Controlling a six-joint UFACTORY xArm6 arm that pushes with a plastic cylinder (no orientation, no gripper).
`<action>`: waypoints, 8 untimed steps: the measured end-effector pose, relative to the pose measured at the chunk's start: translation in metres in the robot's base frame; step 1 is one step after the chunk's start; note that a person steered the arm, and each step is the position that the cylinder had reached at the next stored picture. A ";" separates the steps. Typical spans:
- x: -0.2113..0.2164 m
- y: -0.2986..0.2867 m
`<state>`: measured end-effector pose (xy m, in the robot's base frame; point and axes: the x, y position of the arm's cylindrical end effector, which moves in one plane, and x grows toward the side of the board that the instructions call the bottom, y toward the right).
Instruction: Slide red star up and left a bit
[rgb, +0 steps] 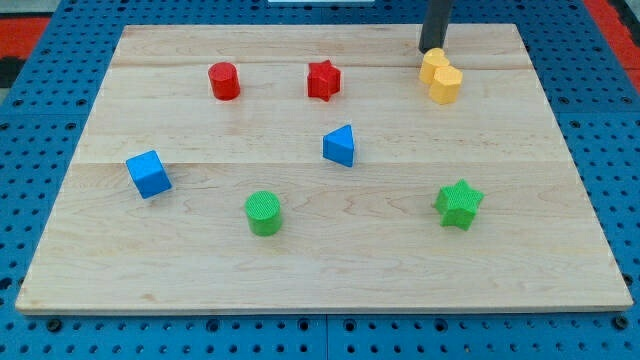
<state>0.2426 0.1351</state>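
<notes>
Rod (436, 22) cut off by the view's top edge, upper length and the arm above out of view; lower end, my tip (432, 50), meeting the top of the yellow block (440, 77), contact not clearly resolved. Yellow block of uncertain shape, possibly a heart, its upper edge partly masking the rod. Desk (320, 270) seen whole; blue pegboard (300, 340) beneath cropped on all four sides, red patches at both top corners too small to identify.
</notes>
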 end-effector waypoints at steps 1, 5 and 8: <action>0.001 -0.057; 0.061 -0.039; 0.069 -0.061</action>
<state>0.3112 0.0741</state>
